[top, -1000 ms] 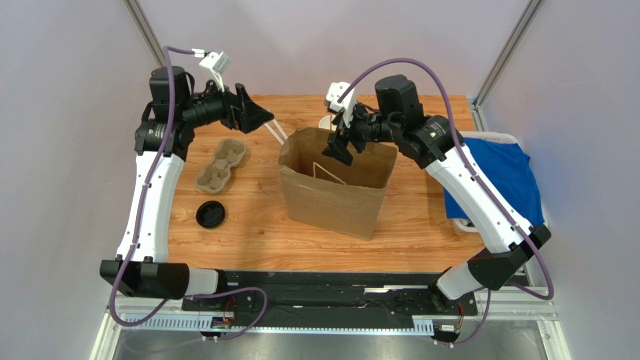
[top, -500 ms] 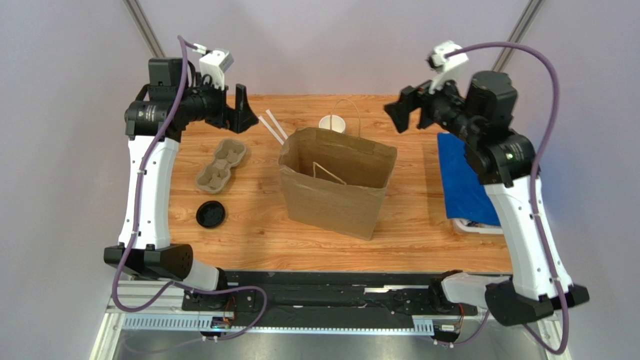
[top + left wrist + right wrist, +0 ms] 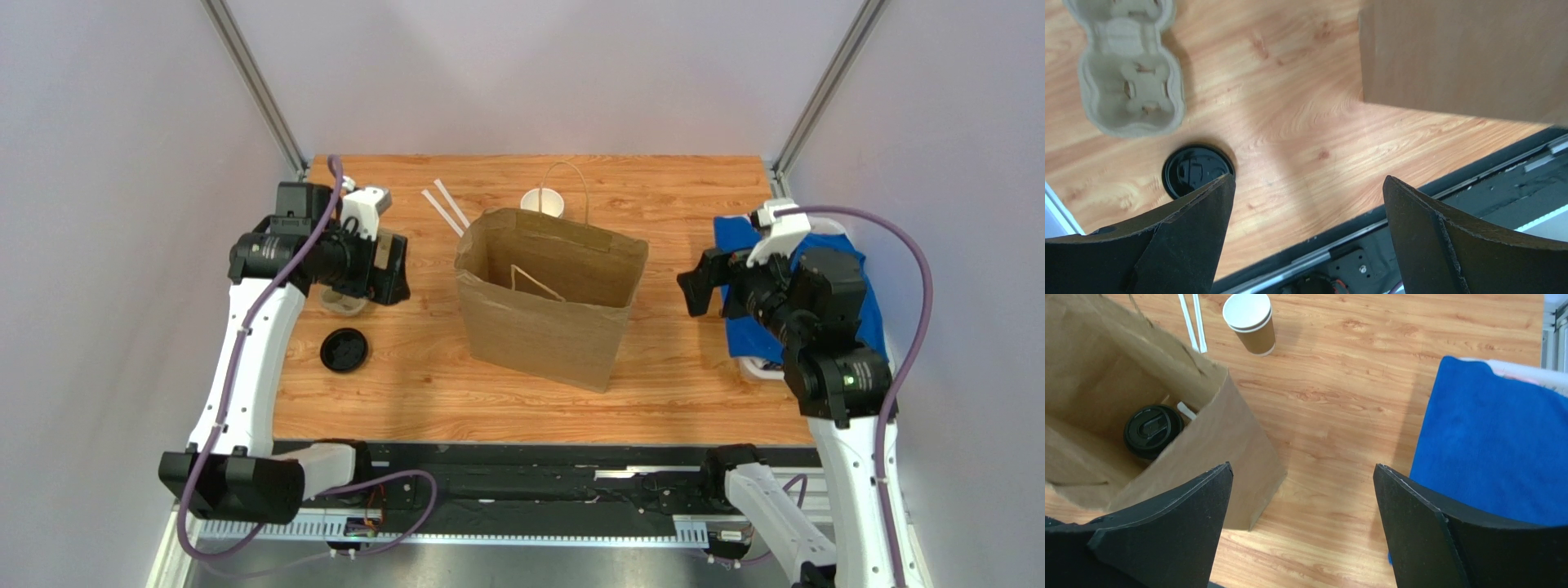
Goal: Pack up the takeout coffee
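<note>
The takeout coffee (image 3: 1153, 431), a cup with a black lid, stands upright on the bottom of the open brown paper bag (image 3: 1235, 441); the bag's walls hide it in the top view. In that view the bag (image 3: 546, 319) stands mid-table. My right gripper (image 3: 1301, 467) is open and holds nothing. It hovers to the right of the bag (image 3: 693, 284), near the blue cloth. My left gripper (image 3: 1308, 178) is open too, with nothing between its fingers. It hangs left of the bag (image 3: 390, 267), above the pulp cup carrier (image 3: 1128, 67).
A loose black lid (image 3: 344, 350) lies at the front left. Behind the bag stand a lidless brown cup (image 3: 541, 201) and two white straws (image 3: 444, 206). A blue cloth (image 3: 859, 306) covers a white tray at the right edge. The table's black front rail (image 3: 1475, 184) lies close.
The right gripper came up out of the bag's mouth, swung right and came down beside the blue cloth, its jaws widening. The left gripper moved toward the front rail and came down over the carrier.
</note>
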Controlling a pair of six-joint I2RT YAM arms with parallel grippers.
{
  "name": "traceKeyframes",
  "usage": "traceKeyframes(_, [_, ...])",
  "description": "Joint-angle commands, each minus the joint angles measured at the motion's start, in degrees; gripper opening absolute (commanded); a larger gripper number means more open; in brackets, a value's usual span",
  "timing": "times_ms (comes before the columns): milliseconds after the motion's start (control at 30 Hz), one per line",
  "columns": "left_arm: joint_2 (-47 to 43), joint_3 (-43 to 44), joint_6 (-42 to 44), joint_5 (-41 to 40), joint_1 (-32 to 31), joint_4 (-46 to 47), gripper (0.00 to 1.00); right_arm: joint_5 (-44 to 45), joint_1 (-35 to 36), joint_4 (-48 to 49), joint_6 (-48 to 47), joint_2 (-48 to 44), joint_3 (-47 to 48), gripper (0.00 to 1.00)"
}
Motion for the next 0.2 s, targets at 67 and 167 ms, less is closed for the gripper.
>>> traceKeyframes(67, [-7.3,-6.7,1.9,-3.8,0.1,2.5,0.99,0.2,-2.0,-2.3,2.4,-6.6,-3.4,0.92])
traceKeyframes(167, [-9.3,-8.4,2.0,-4.8,0.1,3.0,0.99,-0.1,-2.6,-2.4,2.6,-7.9,-3.6,0.93])
